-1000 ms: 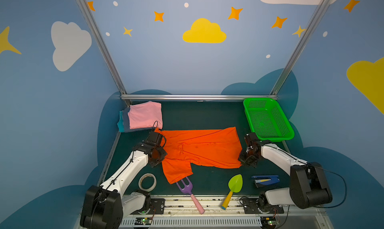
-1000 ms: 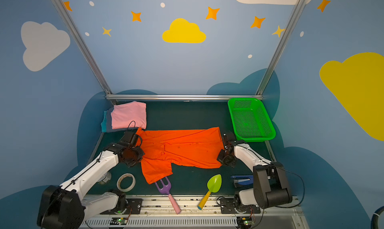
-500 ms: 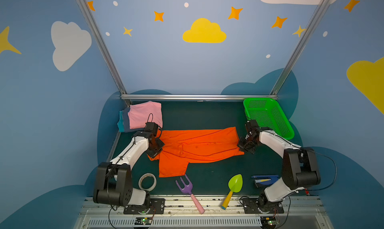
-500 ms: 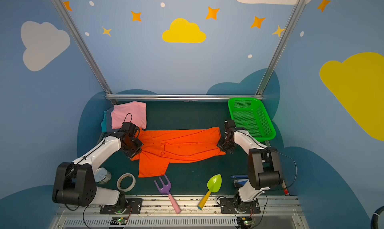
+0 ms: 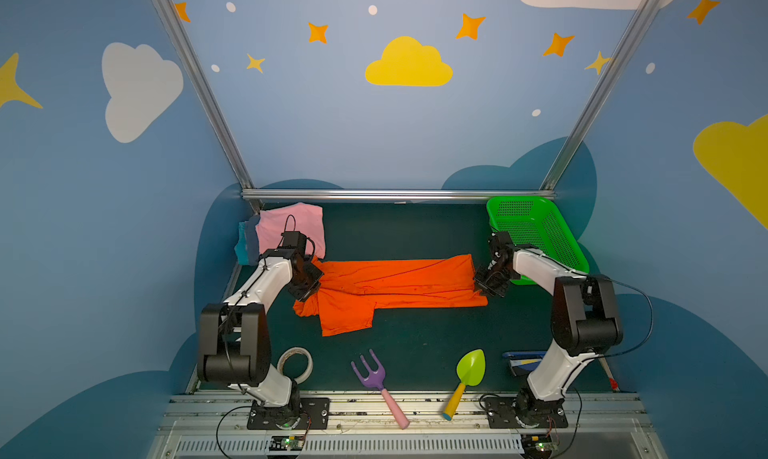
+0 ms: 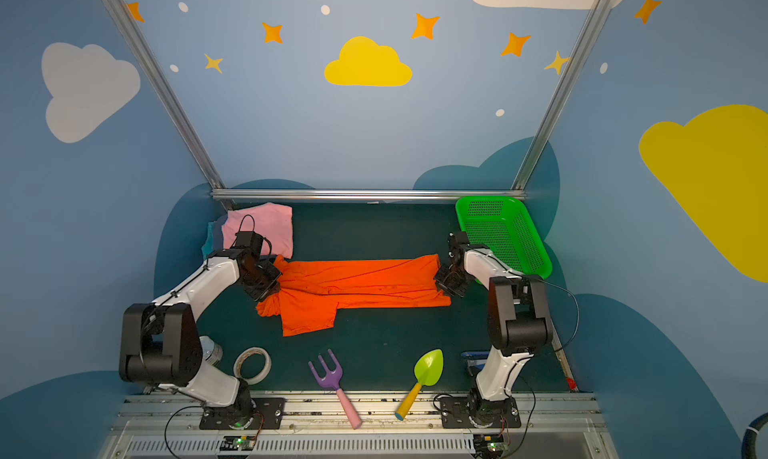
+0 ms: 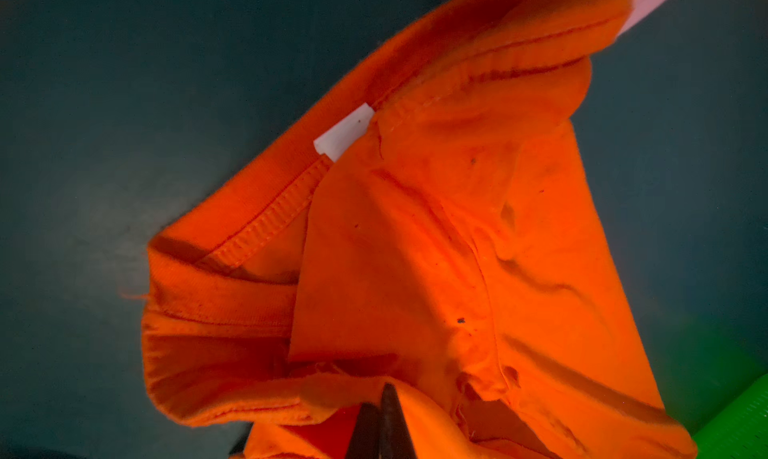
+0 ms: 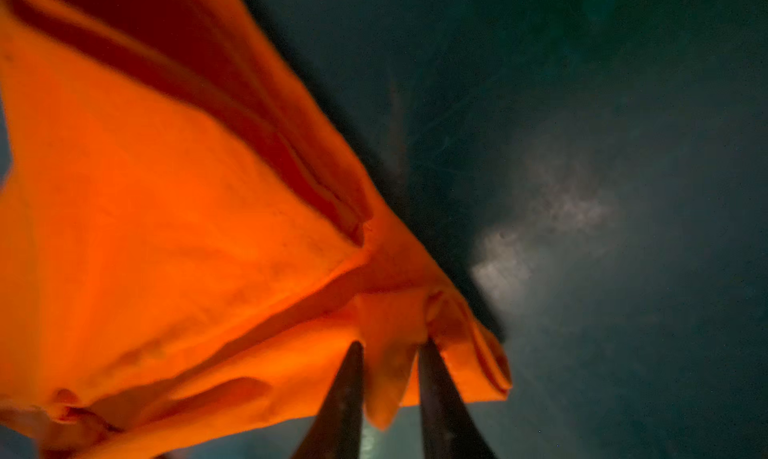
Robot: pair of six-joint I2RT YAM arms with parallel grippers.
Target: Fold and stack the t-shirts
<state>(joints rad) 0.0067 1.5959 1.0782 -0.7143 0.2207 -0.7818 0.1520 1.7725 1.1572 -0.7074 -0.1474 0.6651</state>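
The left gripper (image 7: 379, 401) was pressed together on the collar end of the orange t-shirt (image 5: 395, 282). The right gripper (image 8: 390, 346) was spread, with a loose fold of cloth lying between its fingers. The shirt was stretched between the 2 grippers. The pink t-shirt (image 5: 301, 224) was seen just beyond the left gripper, on folded ones.

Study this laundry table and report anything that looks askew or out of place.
The orange t-shirt is folded unevenly: a sleeve juts from the long strip toward the front edge, and its left end is bunched. The purple fork and green trowel look out of place beside laundry.
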